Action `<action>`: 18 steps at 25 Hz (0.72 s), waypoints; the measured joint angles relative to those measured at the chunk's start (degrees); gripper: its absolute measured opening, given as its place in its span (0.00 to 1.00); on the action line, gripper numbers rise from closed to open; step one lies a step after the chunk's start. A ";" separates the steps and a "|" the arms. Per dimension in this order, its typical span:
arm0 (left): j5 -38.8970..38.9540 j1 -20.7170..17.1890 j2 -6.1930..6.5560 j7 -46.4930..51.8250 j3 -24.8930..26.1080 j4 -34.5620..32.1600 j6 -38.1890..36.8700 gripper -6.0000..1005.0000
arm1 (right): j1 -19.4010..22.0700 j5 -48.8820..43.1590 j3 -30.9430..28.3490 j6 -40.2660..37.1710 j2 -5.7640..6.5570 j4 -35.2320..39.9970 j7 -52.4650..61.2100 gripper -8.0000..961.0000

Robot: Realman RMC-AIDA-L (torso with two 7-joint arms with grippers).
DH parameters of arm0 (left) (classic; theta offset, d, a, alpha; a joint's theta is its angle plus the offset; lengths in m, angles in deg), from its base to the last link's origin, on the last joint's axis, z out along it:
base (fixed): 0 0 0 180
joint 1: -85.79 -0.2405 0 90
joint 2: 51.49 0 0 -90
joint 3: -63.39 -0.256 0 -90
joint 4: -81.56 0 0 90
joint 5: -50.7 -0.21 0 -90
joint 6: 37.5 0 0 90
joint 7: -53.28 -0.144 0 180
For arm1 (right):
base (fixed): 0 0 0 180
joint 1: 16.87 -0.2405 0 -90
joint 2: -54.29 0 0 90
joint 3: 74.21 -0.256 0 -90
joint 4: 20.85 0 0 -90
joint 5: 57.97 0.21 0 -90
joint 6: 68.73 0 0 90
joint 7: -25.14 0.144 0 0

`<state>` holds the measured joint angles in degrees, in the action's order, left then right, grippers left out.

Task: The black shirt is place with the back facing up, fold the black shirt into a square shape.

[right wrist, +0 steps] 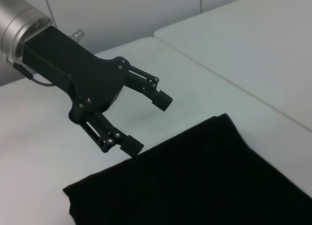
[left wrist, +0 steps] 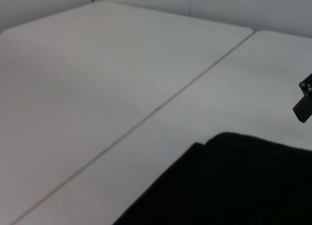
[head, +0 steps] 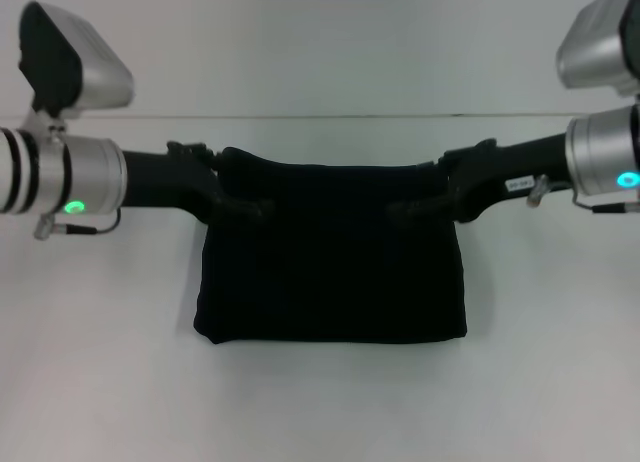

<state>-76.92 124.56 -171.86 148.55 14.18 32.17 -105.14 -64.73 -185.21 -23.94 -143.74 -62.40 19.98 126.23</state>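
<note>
The black shirt (head: 330,262) lies folded into a near-square block in the middle of the white table (head: 100,362), plain side up, no lettering showing. My left gripper (head: 250,210) is over the shirt's far left corner. The right wrist view shows it (right wrist: 150,123) open and empty, just above the cloth's edge (right wrist: 195,181). My right gripper (head: 400,212) is over the far right corner, dark against the cloth. Only a small black part of it (left wrist: 304,101) shows in the left wrist view, above the shirt (left wrist: 234,186).
A seam (head: 320,115) runs across the table behind the shirt, where a second white tabletop (left wrist: 97,54) adjoins. White table surface lies in front of and on both sides of the shirt. A wall stands behind.
</note>
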 joint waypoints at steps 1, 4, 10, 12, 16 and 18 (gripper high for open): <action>0.00 -0.12 -0.15 0.00 -0.36 0.21 0.46 0.94 | 0.14 -0.01 0.36 0.21 -0.21 -0.04 0.02 0.84; -0.02 -0.47 -0.49 -0.02 -0.64 0.56 0.75 0.94 | 0.41 -0.02 0.63 0.46 -0.53 -0.17 0.03 0.84; -0.06 -1.16 -0.89 0.03 -0.63 1.31 0.52 0.94 | 0.56 -0.02 0.68 2.14 -0.85 -2.05 -0.83 0.84; -0.07 -1.32 -0.90 0.24 -0.58 1.50 0.32 0.94 | 0.62 -0.03 0.70 2.74 -1.02 -2.43 -1.18 0.84; -0.10 -1.56 -0.92 0.42 -0.44 1.48 -1.14 0.94 | 0.66 -0.03 0.71 2.92 -1.12 -2.59 -1.31 0.84; -0.10 -1.60 -0.92 0.43 -0.34 1.46 -2.09 0.94 | 0.66 -0.03 0.71 2.97 -1.20 -2.63 -1.32 0.84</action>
<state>-77.01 122.96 -172.78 148.99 13.84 33.63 -107.23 -64.07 -185.24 -23.24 -140.77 -63.60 17.35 124.91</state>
